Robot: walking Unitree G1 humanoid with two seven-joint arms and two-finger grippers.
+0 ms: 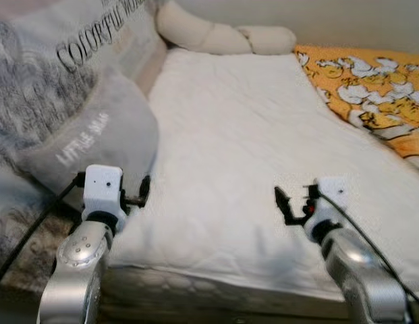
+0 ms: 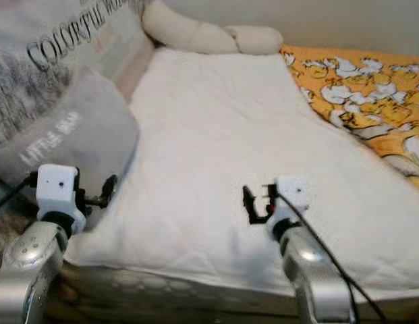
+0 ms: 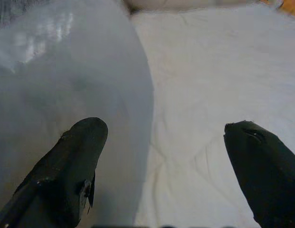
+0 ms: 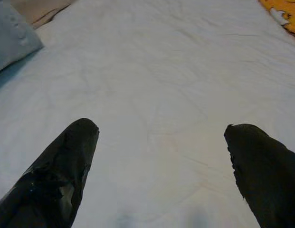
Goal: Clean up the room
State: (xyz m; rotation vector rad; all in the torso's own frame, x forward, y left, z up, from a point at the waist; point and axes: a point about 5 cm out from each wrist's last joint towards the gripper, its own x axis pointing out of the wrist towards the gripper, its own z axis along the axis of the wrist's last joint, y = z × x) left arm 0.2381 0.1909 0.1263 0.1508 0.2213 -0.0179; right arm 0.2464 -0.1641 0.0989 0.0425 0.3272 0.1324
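Note:
A bed with a white quilted sheet (image 1: 249, 135) lies before me. A grey pillow (image 1: 104, 135) lettered "LITTLE" leans at its left side, against a larger grey pillow (image 1: 61, 47) lettered "COLORFUL". My left gripper (image 1: 142, 194) hovers open at the near left edge of the bed, right beside the grey pillow (image 3: 57, 85), with nothing between its fingers. My right gripper (image 1: 289, 204) is open too, well above the sheet (image 4: 166, 71) near the front edge.
A long beige bolster (image 1: 219, 35) lies across the head of the bed. An orange blanket (image 1: 371, 88) with a white print covers the right side. The mattress's front edge (image 1: 216, 287) is just below my arms.

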